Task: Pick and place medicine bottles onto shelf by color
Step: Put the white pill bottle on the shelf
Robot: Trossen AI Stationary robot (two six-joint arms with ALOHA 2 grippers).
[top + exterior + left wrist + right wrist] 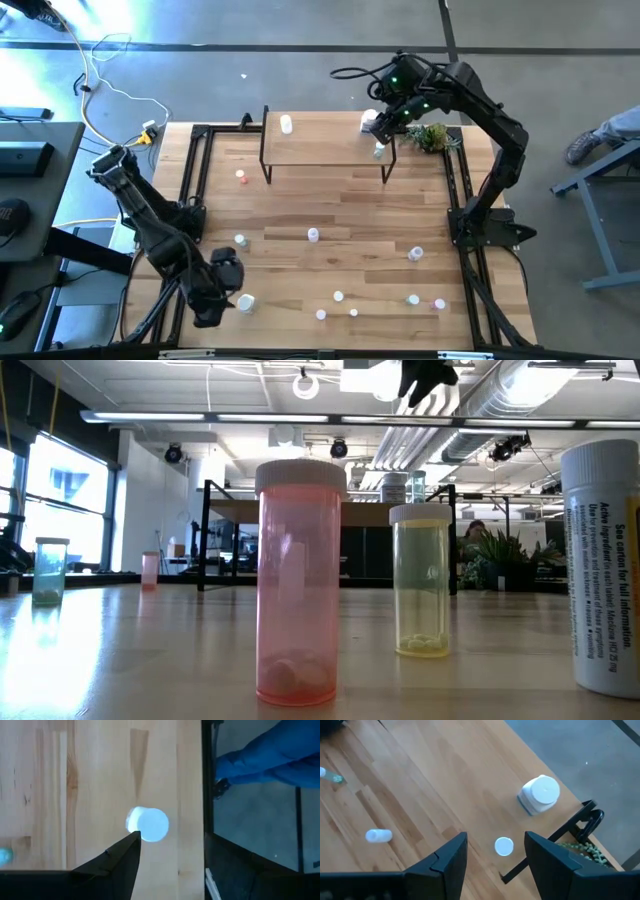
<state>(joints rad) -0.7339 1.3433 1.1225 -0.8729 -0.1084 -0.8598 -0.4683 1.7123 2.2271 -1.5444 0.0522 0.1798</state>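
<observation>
Medicine bottles stand scattered on the wooden table (330, 215). In the low view, a pink one (298, 585) and a white one (420, 580) stand nearest. The shelf (325, 140) stands at the far side and carries a bottle (287, 124) at its left. A large white bottle (540, 795) and a small white-capped one (504, 846) stand at its right end. My right gripper (495, 865) hangs open above that right end, empty. My left gripper (225, 288) hangs open over the near left corner, beside a white-capped bottle (148, 824), with both fingers (120, 860) showing.
A green plant sprig (432, 136) lies just right of the shelf. More bottles stand along the near edge (338, 297) and at mid-table (313, 234). Black frame rails (195, 180) run along both table sides. A person's blue trouser legs show beyond the table's edge.
</observation>
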